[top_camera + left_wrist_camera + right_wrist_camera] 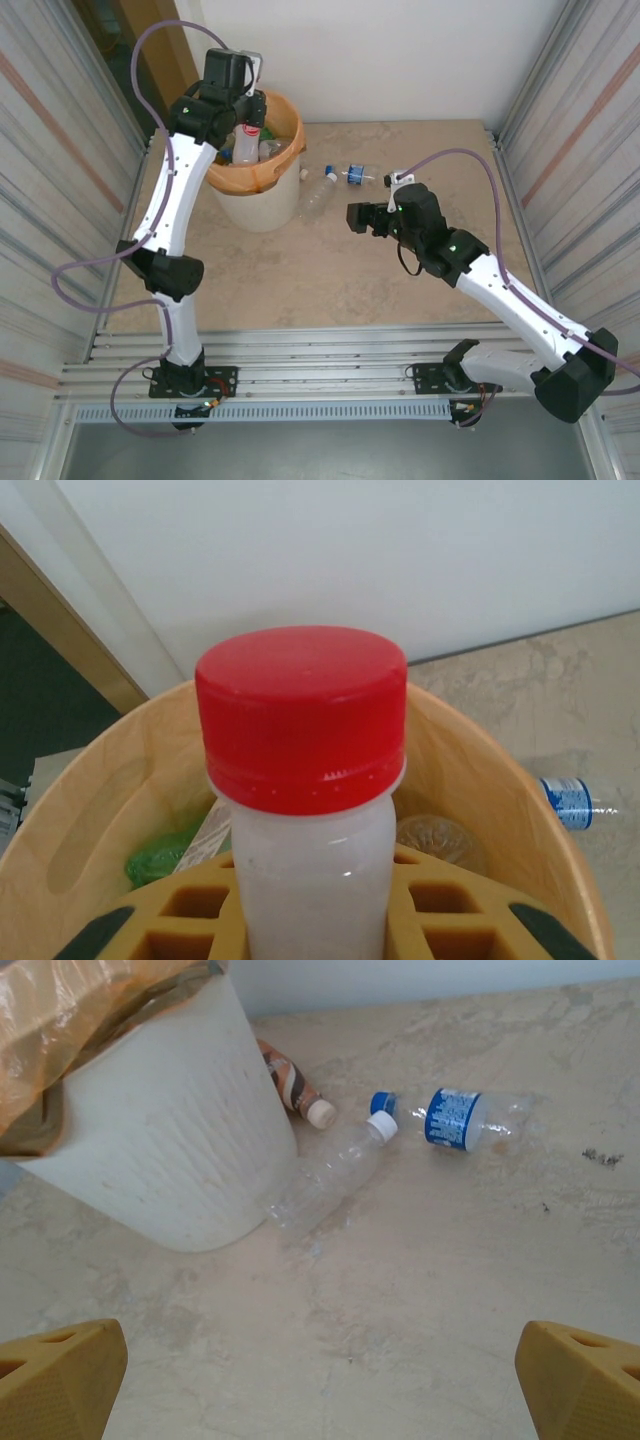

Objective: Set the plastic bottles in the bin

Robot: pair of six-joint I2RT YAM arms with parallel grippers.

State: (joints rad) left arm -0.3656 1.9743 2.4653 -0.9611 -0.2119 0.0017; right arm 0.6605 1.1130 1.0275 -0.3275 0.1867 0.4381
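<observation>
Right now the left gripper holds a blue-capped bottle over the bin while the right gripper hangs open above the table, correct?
Not quite: the cap is red, not blue, as the left wrist view shows. The left gripper does hold the bottle over the bin, and the right gripper hangs open above the table.

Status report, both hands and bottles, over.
Left hand shut on red-capped bottle, above bin. Right hand open, over table. Three bottles lie beside bin, unblocked.

Bright, even, diffuse light in all views. Shadows on the table (420,1290) are faint and soft-edged. In the left wrist view, the close red-capped bottle (302,780) looks slightly soft, with a mild sheen.
</observation>
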